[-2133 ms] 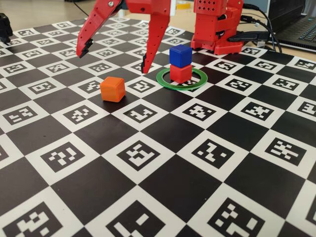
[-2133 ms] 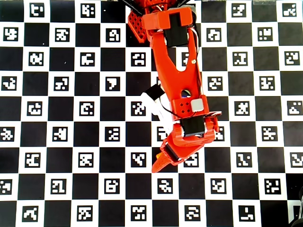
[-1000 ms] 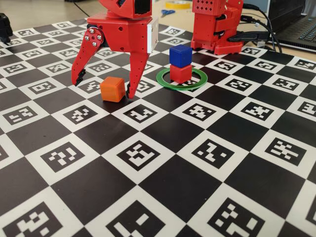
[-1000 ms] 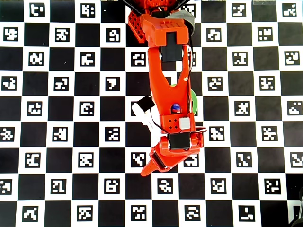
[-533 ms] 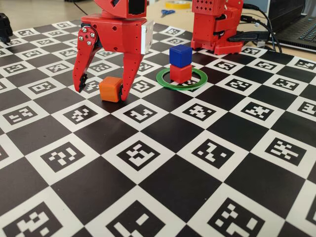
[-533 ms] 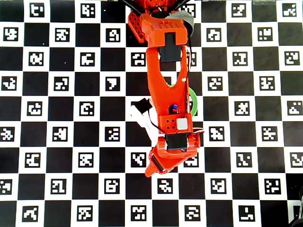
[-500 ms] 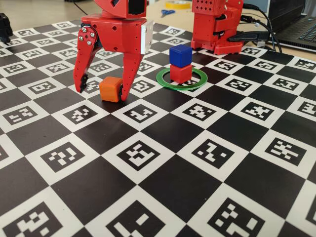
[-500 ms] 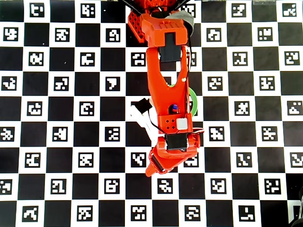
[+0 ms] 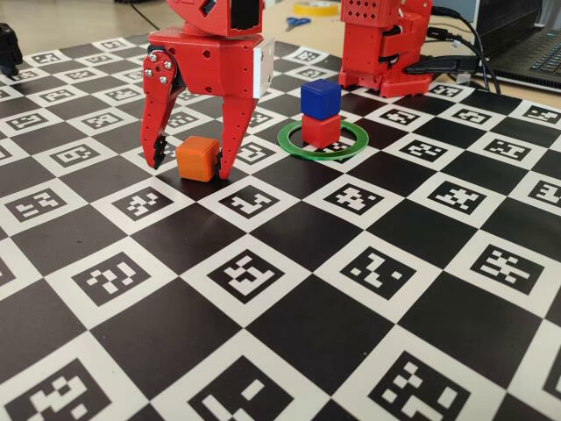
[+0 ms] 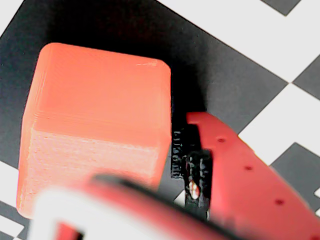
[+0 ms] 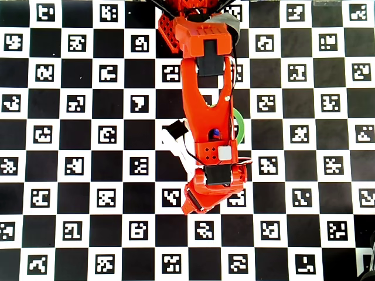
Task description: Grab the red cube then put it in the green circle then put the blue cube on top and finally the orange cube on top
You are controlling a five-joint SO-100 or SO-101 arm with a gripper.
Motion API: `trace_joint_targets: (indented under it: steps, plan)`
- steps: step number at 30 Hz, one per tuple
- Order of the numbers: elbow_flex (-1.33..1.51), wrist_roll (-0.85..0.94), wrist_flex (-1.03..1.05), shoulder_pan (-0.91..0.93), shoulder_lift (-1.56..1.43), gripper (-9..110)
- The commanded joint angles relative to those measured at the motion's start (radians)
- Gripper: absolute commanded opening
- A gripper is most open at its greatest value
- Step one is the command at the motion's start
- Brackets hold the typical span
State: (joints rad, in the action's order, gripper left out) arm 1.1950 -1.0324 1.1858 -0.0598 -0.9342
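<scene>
In the fixed view the red cube stands inside the green circle, and the blue cube sits on top of it. The orange cube rests on the checkered mat to their left. My gripper is open and lowered around the orange cube, one finger on each side, with a gap on the left. In the wrist view the orange cube fills the frame beside one red finger. In the overhead view the arm hides the orange cube; part of the green circle and of the blue cube show.
The arm's red base stands behind the stack. A laptop and cables lie at the back right, scissors and a yellow tape roll at the back. A black object sits at the far left edge.
</scene>
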Motion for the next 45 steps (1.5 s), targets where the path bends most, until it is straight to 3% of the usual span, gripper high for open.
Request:
trace_joint_targets:
  steps: [1,14,23,45]
  plan:
    - [0.0,0.006,0.015,0.012,-0.055,29]
    - [0.005,0.067,0.018,0.021,-0.08,13]
    - [0.008,0.118,0.064,0.021,-0.104,9]
    - [0.175,0.295,0.262,0.009,-0.488,7]
